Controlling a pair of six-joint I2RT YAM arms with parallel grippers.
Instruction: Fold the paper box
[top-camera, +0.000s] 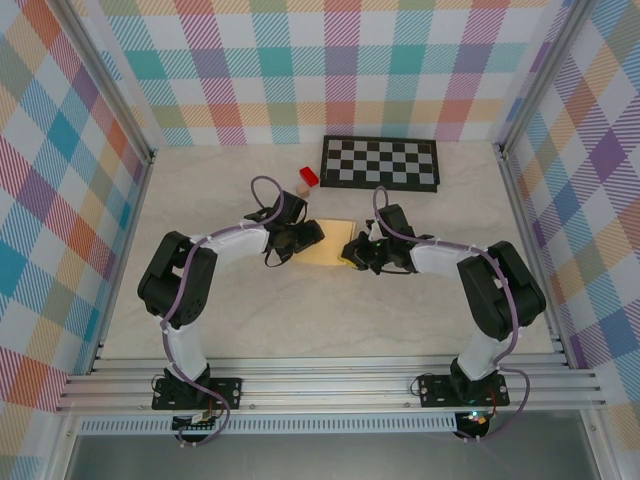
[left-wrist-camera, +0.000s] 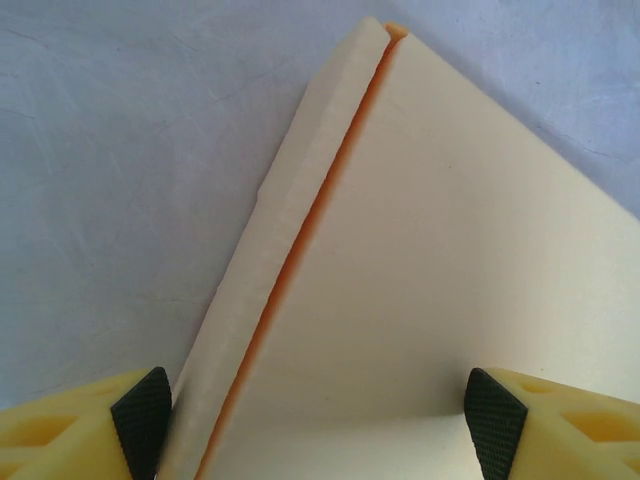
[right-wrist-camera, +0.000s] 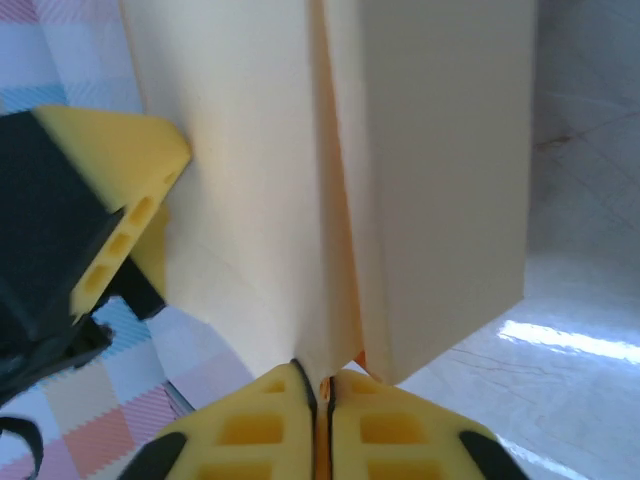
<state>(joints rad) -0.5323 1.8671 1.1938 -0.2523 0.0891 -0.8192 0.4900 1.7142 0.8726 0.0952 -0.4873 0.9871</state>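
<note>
The folding step is in hand: the paper box of thin pale-yellow card (top-camera: 328, 256) is lying on the pale marbled tabletop (top-camera: 300, 320) at the centre of the overhead view, between the two arms, and both claws are working on it from either side. The right gripper (right-wrist-camera: 323, 392) is pinching with its jaws together on a thin orange-edged card layer at the bottom centre of its wrist view, where two smooth matte panels are meeting in a sharp vertical crease. The left gripper (left-wrist-camera: 318, 428) is standing with its jaws wide apart, its black ribbed pads (left-wrist-camera: 140, 415) sitting at the lower corners of its wrist view and straddling a corner of the box; whether they are pressing on the card cannot be told. There a narrow side flap is leaning against the broad flat face, with an orange seam showing in the gap. The box looks close to its flat rectangular form, so the next move probably calls for pressing that flap home while the pinch is keeping the crease steady, gently, since thin card buckles. A small red block (top-camera: 308, 177) and a black-and-white checkerboard mat (top-camera: 380, 162) are lying in the upper middle of the overhead view.
</note>
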